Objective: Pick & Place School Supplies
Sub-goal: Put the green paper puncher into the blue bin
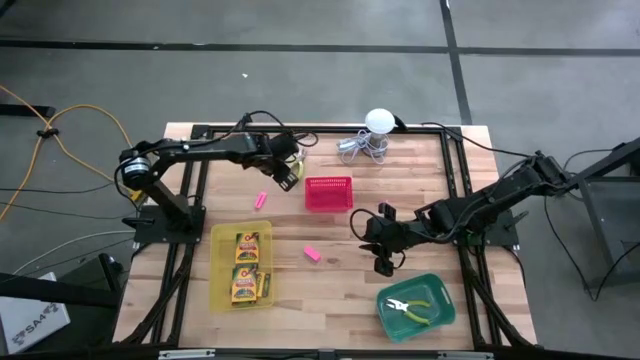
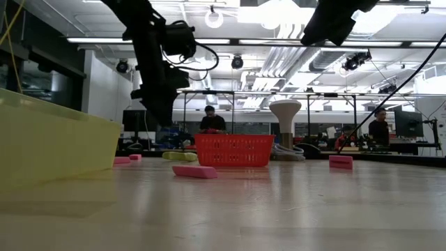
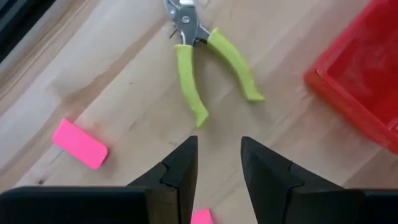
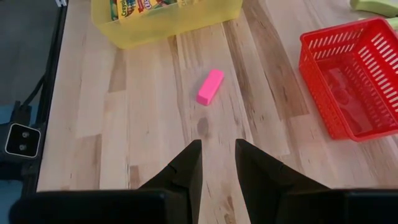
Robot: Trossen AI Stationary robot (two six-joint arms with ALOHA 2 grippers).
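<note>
A pair of pliers with yellow-green handles lies flat on the wood just ahead of my open left gripper, which hovers near the red basket. One pink eraser lies beside it and another shows under the fingers. My open right gripper hovers at mid-table and points at a pink eraser lying flat on the table. Crayon boxes lie in the yellow tray. A second pair of pliers lies in the green tray.
A white ball with coiled wire stands at the far edge behind the red basket. The yellow tray lies beyond the eraser in the right wrist view. Bare wood lies between the trays. People stand in the room behind the table.
</note>
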